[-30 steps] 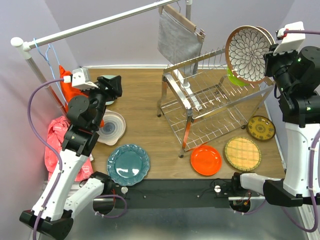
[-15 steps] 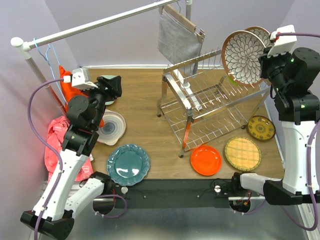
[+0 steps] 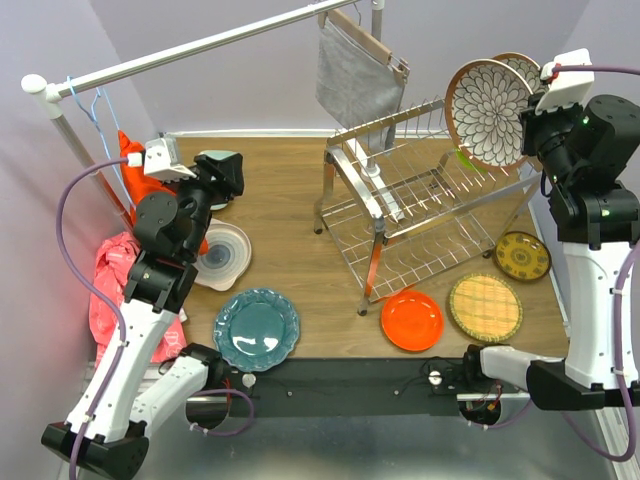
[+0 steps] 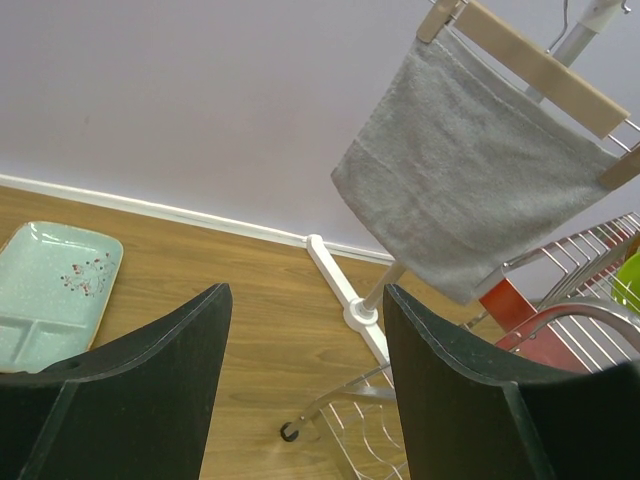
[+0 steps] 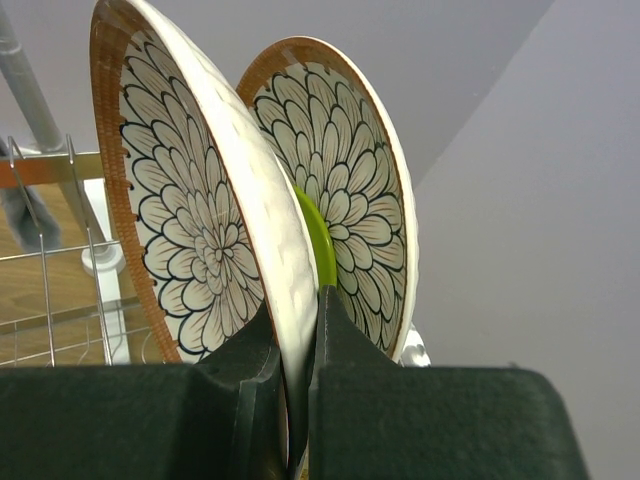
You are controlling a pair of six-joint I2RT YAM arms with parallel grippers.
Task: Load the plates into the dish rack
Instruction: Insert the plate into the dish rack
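— While the top view shows us the floral plate [image 3: 488, 110] over the far-right end of the dish rack [image 3: 420, 205], only our right wrist view shows the right fingers [image 5: 272, 385] pinching its rim, with a lime plate [image 5: 316, 245] just behind.
— And our left fingers [image 4: 190, 370]?
— Spread, empty, facing the grey cloth [image 4: 470, 190].

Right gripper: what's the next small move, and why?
Probably lower the held floral plate into a free slot of the dish rack, beside the second floral plate. The right gripper is shut on the held plate's rim, holding it upright over the rack's upper tier. The second floral plate and the lime green plate stand just beyond it.
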